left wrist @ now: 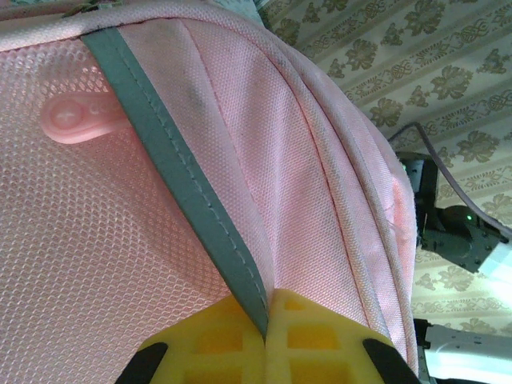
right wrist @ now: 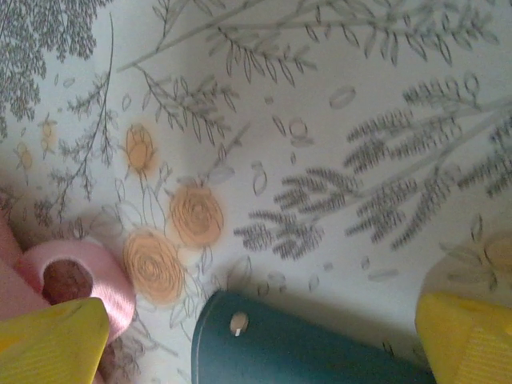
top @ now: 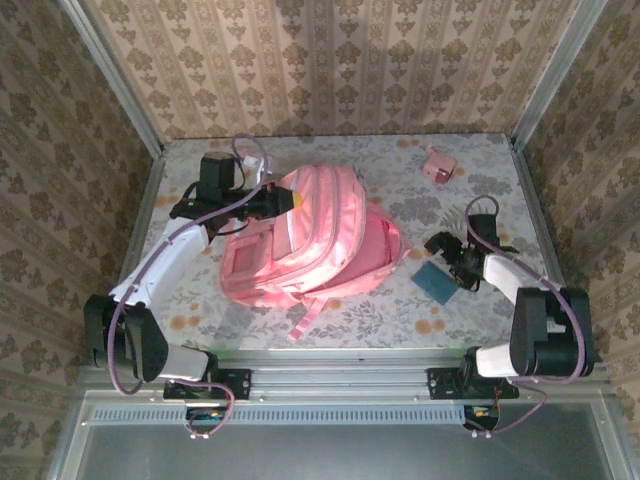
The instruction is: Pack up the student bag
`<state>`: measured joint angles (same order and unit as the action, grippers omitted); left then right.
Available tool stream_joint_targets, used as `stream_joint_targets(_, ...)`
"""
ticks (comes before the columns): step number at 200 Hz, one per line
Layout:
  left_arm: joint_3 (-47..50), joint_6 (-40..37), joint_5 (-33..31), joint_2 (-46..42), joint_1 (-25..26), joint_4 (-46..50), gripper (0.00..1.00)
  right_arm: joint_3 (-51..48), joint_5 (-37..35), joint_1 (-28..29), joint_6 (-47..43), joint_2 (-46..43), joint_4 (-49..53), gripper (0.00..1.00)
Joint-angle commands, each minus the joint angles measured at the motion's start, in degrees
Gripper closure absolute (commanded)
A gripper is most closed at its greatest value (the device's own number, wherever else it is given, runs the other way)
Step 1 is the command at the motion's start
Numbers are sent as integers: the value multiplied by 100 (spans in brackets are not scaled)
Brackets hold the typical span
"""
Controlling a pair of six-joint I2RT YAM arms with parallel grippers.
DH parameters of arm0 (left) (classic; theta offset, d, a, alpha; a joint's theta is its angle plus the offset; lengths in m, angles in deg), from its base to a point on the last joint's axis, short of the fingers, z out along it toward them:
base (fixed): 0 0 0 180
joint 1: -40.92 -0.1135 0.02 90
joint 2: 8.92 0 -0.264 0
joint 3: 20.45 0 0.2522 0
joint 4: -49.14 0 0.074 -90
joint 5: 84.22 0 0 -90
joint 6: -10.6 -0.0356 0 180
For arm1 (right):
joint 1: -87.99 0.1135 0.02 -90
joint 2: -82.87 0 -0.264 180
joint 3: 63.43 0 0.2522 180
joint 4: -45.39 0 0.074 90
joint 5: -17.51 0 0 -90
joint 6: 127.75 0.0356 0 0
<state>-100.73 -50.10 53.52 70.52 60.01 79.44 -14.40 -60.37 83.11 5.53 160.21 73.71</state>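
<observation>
The left fingers (left wrist: 210, 346) are pressed together on a grey trim strip (left wrist: 172, 172) of the student bag (top: 300, 235), pinching it near the bag's 11 o'clock edge in the top view. The bag stands up bulky, a little left of the middle of the surface (top: 500, 205), with one strap trailing toward 6 o'clock. I cannot tell whether any zip is open.

The pinch is the first worry. It takes in only a narrow strip of fabric, so a hard lift could pull the trim out of the fingers. It could also drag the whole bag across the surface instead of opening it.

Near the bag's 4 o'clock lies a flat teal case (top: 433, 280). The right fingers (right wrist: 50, 344) are spread wide and hold nothing, with the case's edge between them. The case lies flush on the surface, so closing on it could scrape it or skid it away. A rolled pink thing (right wrist: 80, 280), which I cannot identify, touches the finger at 9 o'clock in the right wrist view and may get caught in the grip.

A small pink box (top: 438, 165) sits well apart at the bag's 2 o'clock, likely clear of any trouble.
</observation>
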Motion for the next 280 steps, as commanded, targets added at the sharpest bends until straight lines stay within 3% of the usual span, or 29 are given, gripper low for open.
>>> stream_joint_targets(1, -117, -87, 130, -91, -37, 8, 100, -230, 149, 181, 181, -416, 416, 0)
stream_joint_targets(36, -124, -91, 138, -69, -50, -1, 100, -520, 117, 761, 432, -980, 571, 0)
stream_joint_targets(67, -104, -95, 130, -110, -64, 3, 100, -311, -742, 1352, 444, -1141, 1304, 0)
stream_joint_targets(90, -87, -91, 123, -107, -63, -1, 100, 48, -1306, 1398, 255, -1087, 2038, 0)
stream_joint_targets(131, -78, -82, 121, -116, -63, -12, 100, 716, -1459, 1506, 100, -649, 2834, 0)
stream_joint_targets(193, -78, -72, 112, -117, -59, -18, 100, 1073, -1338, 1927, 2603, -316, 3427, 0)
stream_joint_targets(224, -80, -56, 121, -105, -72, -51, 100, 733, -1280, 1979, 3918, -345, 2836, 0)
stream_joint_targets(280, -70, -44, 139, -95, -72, -68, 100, 549, -1451, 1990, 4425, 108, 1788, 0)
